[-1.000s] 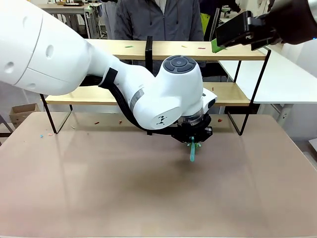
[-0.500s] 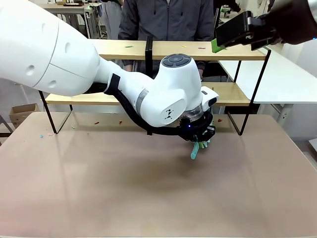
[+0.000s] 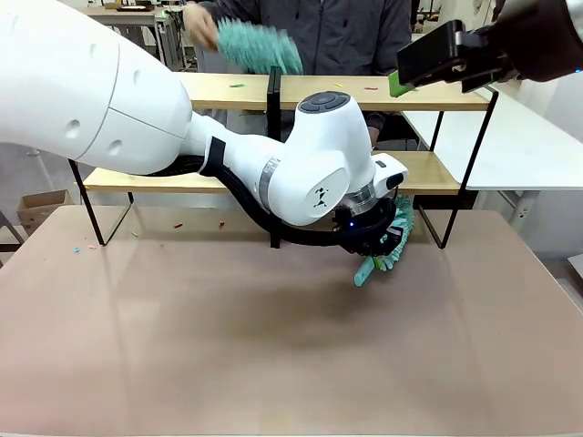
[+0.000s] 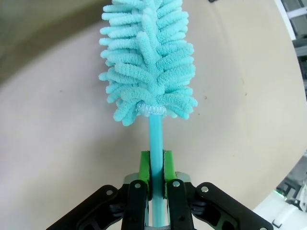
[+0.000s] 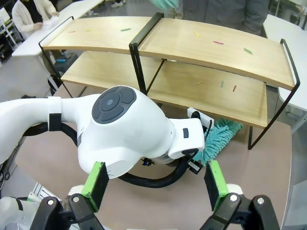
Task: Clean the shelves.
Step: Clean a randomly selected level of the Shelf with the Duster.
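The shelves (image 3: 428,95) stand across the far half of the table, two light-wood boards on a black frame, and appear from above as the shelves (image 5: 192,45). My left gripper (image 3: 378,248) is shut on the thin handle of a teal fluffy duster (image 3: 401,232), low in front of the lower board's right half. The wrist view shows this left gripper (image 4: 156,175) clamping the handle, with the duster (image 4: 146,57) over the table. My right gripper (image 5: 156,187) hangs open and empty high above; it shows at top right as the right gripper (image 3: 437,55). A person's hand holds a second teal duster (image 3: 260,45) over the top board.
Small coloured scraps (image 5: 218,42) lie on both boards, and a few scraps (image 3: 178,225) lie on the brown table by the rack's feet. A white table (image 3: 537,146) stands to the right. My bulky left arm (image 3: 182,118) spans the left half of the scene.
My left wrist has rolled, swinging the duster's head up and right toward the lower board. The person's hand with a second duster has come in above the top board.
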Controlling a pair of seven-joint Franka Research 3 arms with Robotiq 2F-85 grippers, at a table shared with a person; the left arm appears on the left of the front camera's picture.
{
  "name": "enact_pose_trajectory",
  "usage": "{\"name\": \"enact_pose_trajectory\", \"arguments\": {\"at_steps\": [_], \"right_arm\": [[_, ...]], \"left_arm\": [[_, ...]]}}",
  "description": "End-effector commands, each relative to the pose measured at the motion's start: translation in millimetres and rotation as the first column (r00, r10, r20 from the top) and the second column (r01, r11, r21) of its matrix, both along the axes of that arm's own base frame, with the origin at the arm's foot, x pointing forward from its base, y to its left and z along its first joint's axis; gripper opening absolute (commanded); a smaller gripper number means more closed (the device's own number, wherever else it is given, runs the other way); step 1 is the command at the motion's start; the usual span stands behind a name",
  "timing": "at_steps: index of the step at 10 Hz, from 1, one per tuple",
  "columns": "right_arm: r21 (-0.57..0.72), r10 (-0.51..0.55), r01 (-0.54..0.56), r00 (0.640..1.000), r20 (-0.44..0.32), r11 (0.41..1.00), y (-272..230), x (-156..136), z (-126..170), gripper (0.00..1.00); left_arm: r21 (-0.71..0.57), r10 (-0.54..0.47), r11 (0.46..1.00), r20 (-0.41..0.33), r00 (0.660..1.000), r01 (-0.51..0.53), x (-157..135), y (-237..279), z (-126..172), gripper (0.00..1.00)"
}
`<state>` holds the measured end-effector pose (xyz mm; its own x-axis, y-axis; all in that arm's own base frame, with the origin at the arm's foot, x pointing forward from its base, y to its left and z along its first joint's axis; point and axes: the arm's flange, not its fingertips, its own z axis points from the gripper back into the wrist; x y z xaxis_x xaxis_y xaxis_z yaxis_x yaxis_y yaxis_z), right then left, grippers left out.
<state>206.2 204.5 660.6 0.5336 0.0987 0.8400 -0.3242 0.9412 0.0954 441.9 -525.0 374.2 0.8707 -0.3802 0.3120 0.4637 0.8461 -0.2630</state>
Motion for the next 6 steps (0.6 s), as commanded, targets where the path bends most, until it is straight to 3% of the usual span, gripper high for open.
{"name": "enact_pose_trajectory", "arguments": {"at_steps": [1, 4, 6], "right_arm": [[0.006, -0.003, 0.003, 1.0, -0.001, 1.0, -0.8, 0.1, -0.9, 1.0], [0.006, -0.003, 0.003, 1.0, -0.001, 1.0, -0.8, 0.1, -0.9, 1.0], [0.006, -0.003, 0.003, 1.0, -0.001, 1.0, -0.8, 0.1, -0.9, 1.0]], "left_arm": [[-0.003, -0.063, 0.998, -0.038, 0.997, 0.063, 11.2, -2.7, 0.1, 0.12], [-0.028, -0.087, 0.996, -0.033, 0.996, 0.086, 18.8, -1.7, 2.8, 0.12], [-0.023, -0.159, 0.987, -0.037, 0.987, 0.158, 23.9, -2.7, 1.7, 0.12]]}}
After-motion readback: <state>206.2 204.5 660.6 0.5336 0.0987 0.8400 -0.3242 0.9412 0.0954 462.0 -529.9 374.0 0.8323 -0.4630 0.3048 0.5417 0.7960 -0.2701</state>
